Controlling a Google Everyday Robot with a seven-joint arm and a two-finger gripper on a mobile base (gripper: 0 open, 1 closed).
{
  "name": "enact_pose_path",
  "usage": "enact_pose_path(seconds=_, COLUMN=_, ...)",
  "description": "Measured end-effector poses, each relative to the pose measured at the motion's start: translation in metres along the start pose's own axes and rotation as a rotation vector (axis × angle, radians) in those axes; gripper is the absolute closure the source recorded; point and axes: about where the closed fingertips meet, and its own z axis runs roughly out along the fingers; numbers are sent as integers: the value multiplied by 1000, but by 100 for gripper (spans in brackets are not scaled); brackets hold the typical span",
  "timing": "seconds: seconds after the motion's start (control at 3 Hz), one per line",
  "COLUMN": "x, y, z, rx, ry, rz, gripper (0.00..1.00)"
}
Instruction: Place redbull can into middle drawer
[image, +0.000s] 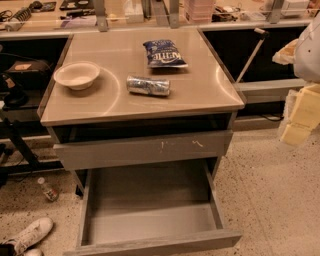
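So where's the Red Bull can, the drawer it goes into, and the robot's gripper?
redbull can (148, 85): camera view, middle of its silver side; it lies on its side.
middle drawer (150, 222): camera view, bare grey bottom; it is pulled open.
gripper (301, 116): camera view, pale yellow part at the right edge.

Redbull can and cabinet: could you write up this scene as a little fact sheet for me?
redbull can: lying on its side on the countertop
white bowl: upright, left of the can
blue chip bag: behind the can, not touching it
middle drawer: pulled open, nothing inside
upper drawer: slightly out, white scuffs on its front
gripper: at the right edge of the view, beside the cabinet, well away from the can
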Motion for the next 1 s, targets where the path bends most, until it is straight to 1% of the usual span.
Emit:
enact_pose_path(seconds=0.33, x=0, y=0, z=0, rx=0, ry=0, rz=0, gripper=0)
enact_pose_path(seconds=0.67, x=-13, y=-6, z=1, rx=31, ry=-20, rz=8, gripper=0)
enact_pose_path(seconds=1.0, x=-44, y=-22, z=8, rx=53, ry=-68, rz=30, gripper=0)
